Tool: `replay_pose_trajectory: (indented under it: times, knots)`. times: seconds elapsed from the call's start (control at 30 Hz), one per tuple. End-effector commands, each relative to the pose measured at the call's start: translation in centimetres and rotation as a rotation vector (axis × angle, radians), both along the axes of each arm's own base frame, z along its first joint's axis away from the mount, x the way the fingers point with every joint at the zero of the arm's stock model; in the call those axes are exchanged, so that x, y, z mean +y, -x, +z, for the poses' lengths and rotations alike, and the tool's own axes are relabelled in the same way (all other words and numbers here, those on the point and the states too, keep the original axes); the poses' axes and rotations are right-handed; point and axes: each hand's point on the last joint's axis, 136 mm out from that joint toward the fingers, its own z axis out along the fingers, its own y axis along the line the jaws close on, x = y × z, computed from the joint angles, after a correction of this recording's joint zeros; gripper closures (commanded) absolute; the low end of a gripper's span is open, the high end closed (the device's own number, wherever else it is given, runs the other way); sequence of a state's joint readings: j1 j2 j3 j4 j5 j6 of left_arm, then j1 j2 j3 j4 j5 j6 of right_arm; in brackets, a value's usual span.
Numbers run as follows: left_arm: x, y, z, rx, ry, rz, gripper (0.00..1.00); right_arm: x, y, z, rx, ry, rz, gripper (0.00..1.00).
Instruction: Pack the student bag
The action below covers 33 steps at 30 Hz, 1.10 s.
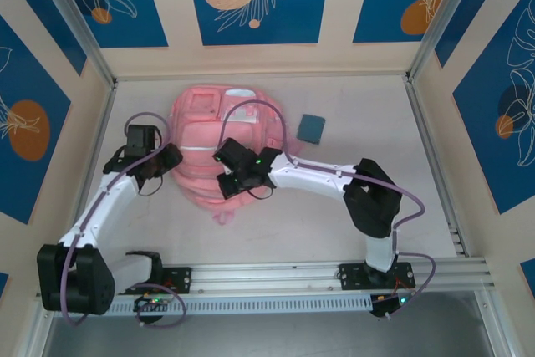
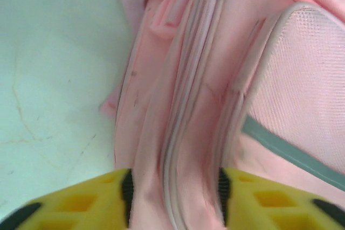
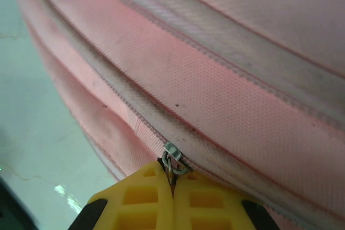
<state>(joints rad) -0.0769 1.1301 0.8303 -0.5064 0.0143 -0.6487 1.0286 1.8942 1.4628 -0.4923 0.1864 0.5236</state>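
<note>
Lying flat beneath the right gripper (image 3: 172, 182), the student bag (image 1: 201, 144) has its metal zip pull (image 3: 172, 160) pinched in those tightly closed jaws; the left gripper (image 2: 175, 189) stands half parted astride a zip seam; a blue pencil case (image 1: 312, 128) lies beyond the right gripper

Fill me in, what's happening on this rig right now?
Both arms are on the pink student bag, which lies flat on the table. The right pincer is shut on a metal zip pull. The left pincer stands open astride a zip seam at the bag's left edge, with fabric between its pads. A small blue case lies beside the bag, outside it.
</note>
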Motion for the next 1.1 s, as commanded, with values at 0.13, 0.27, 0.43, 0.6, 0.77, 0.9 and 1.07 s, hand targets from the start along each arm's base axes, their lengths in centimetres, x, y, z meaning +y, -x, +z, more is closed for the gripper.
replay_pose_trajectory:
  times: [0.13,0.27,0.43,0.6,0.77,0.9,1.07]
  knots:
    - [-1.5,2.7,2.9,-0.033,0.155,0.001,0.41,6.0,-0.4,2.9,0.043,-0.175,0.09,1.0]
    - [-3.0,3.2,3.0,-0.044,0.275,-0.004,0.4,6.7,-0.7,3.2,0.046,-0.19,0.089,1.0]
    - [-4.1,3.4,2.0,-0.033,0.404,0.042,0.39,6.4,-0.6,3.5,0.045,-0.192,0.084,1.0]
    - [-4.3,3.1,0.7,-0.029,0.453,0.077,0.4,6.3,-0.3,3.9,0.052,-0.201,0.088,1.0]
    - [-4.5,2.4,0.2,-0.036,0.473,0.079,0.44,6.3,0.1,4.0,0.06,-0.207,0.098,1.0]
    - [-4.6,2.0,-0.6,-0.022,0.479,0.084,0.47,6.2,0.3,4.2,0.058,-0.205,0.1,1.0]
    - [-4.7,1.7,-1.6,-0.004,0.484,0.095,0.55,5.9,0.4,4.6,0.043,-0.195,0.098,1.0]
